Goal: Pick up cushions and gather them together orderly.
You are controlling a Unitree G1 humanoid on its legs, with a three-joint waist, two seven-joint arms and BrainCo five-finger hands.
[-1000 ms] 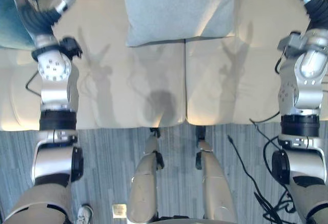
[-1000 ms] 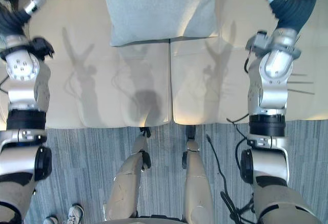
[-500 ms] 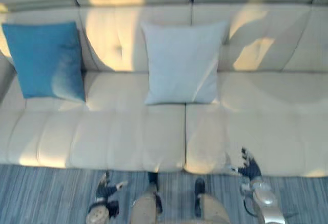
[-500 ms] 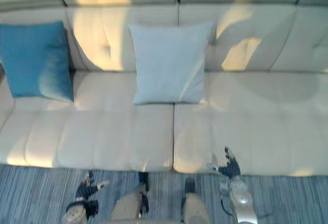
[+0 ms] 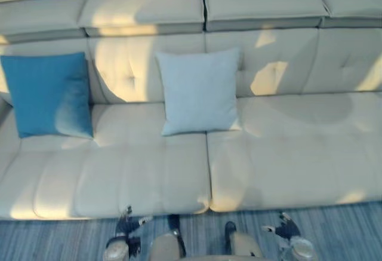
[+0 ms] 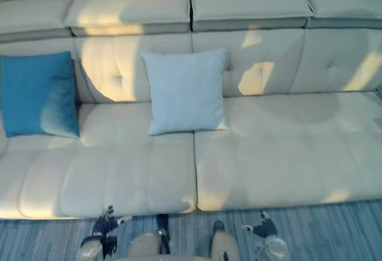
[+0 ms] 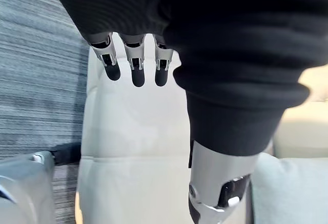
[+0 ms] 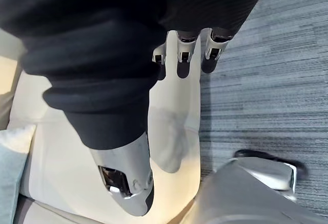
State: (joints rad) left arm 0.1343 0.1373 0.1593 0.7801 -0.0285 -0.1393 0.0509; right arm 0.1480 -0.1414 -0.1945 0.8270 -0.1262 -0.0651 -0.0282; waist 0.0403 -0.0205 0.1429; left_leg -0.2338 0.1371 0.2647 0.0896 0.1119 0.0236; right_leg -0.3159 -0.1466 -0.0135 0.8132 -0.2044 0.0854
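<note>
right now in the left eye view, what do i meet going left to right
blue cushion → left hand → grey cushion → right hand. Both cushions lean against the sofa back. Both hands are low, by its front edge.

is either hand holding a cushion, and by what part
Nothing is held: left hand and right hand hang open before the sofa; blue cushion and grey cushion lean on its backrest.

two cushions (image 5: 48, 94) (image 5: 200, 91), seemingly one sofa (image 5: 286, 147).
</note>
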